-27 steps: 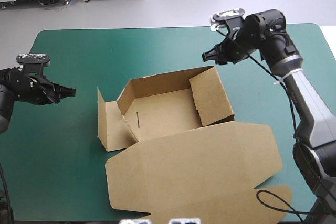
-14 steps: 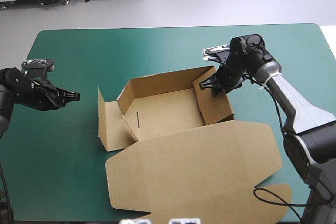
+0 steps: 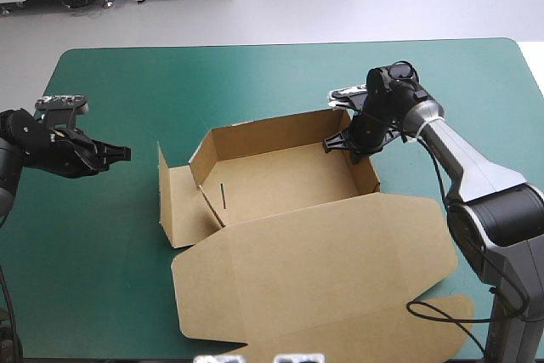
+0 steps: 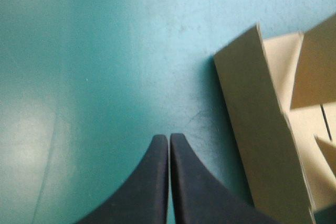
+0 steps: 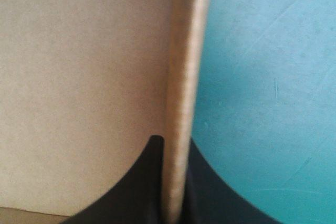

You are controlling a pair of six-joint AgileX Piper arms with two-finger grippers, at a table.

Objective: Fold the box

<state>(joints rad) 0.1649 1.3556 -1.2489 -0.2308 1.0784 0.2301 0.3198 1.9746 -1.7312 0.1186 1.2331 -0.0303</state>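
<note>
Currently right tool [image 3: 342,144] pinches the box [image 3: 272,180] by its right wall, mid-tabletop [image 3: 110,235] with lid flat, left tool [image 3: 121,154] pressed together well clear; risk: unbraced box drags sideways or wall slips out.

Plain brown box [image 3: 289,269], teal-green cover [image 3: 102,252], black left hand [image 4: 169,138], black right hand [image 5: 172,141].

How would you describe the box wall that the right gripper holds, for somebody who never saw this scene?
On the teal-green table lies the brown box, an open tray with its lid flat toward the near edge. Find the tray's short right wall. Only this wall has the right gripper shut over its top edge.
</note>
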